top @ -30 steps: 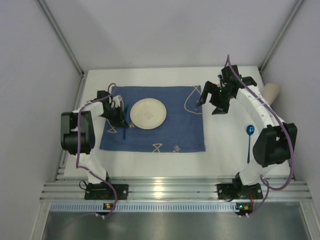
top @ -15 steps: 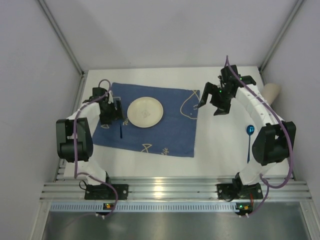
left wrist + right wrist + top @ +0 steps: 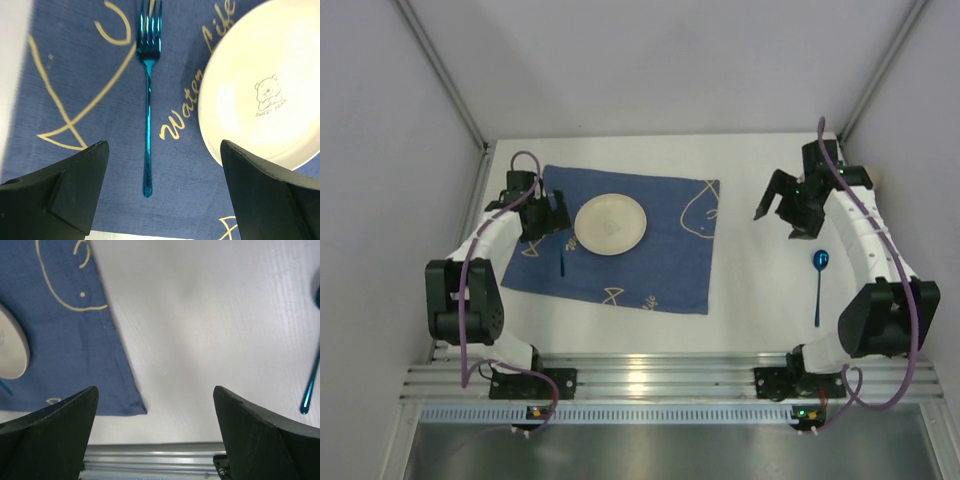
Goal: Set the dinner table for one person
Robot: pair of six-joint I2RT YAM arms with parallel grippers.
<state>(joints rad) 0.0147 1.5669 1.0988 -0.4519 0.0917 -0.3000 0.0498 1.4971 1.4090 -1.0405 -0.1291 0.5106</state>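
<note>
Tabletop: white, flat and rigid, filling the floor of the booth, with a ribbed rail along its near edge. It looked hard and smooth. Judged not a thing to grasp but the surface everything gets placed on, and thin items would likely skid on it.

Blue fish-print mat lay left of centre on the tabletop, slightly askew. It is soft cloth and would probably bunch or drag if a tool pressed and moved sideways.

On the mat sat a cream plate with a blue fork flat just to its left, apart from the rim.

Left tool hung above the fork with its jaws spread wide, gripping nothing.

Right tool was also spread wide and empty, over bare tabletop between the mat's right edge and the spoon.

The spoon lay on bare tabletop at the right, well apart from the mat, bowl away from the arms. It looked thin, light, stiff and glossy, so probably slippery. Best hold judged to be mid-handle, jaws set across its width and brought right down to the surface, because it lies nearly flush. A pinch at the rounded bowl could squirt out.

The plate looked light. Its material could not be told, so treat it as breakable and take it by the rim.
</note>
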